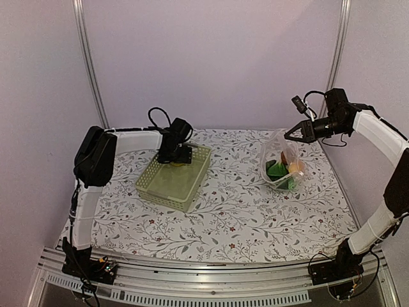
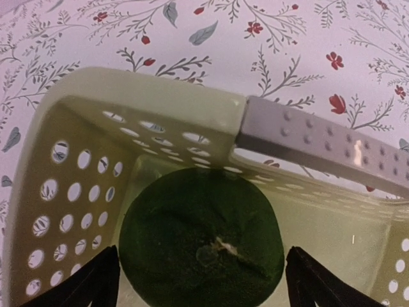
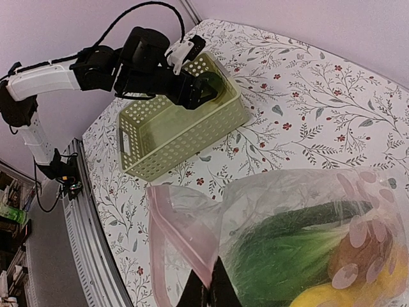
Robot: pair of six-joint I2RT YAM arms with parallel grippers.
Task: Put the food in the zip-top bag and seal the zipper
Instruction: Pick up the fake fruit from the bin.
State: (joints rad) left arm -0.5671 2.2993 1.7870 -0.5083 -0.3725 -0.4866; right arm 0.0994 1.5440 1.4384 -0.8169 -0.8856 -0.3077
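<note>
The clear zip-top bag point(image 1: 281, 160) hangs upright at the right of the table, its bottom resting on it. My right gripper point(image 1: 291, 134) is shut on its pink zipper strip point(image 3: 176, 224), pinching it at the fingertips point(image 3: 211, 288). Inside the bag point(image 3: 307, 192) I see a cucumber point(image 3: 300, 217), bok choy point(image 3: 281, 256), a yellow piece point(image 3: 319, 297) and a brown piece point(image 3: 358, 256). My left gripper point(image 1: 176, 153) is down in the far corner of the green basket point(image 1: 160, 188). Its open fingers point(image 2: 96, 284) straddle a dark green round piece point(image 2: 201, 236).
A grey studded bar point(image 2: 319, 144) crosses the basket's rim point(image 2: 147, 96) on the right of the left wrist view. The floral tablecloth point(image 1: 230, 217) lies between basket and bag. Metal posts stand at the back corners, and a rail runs along the near edge.
</note>
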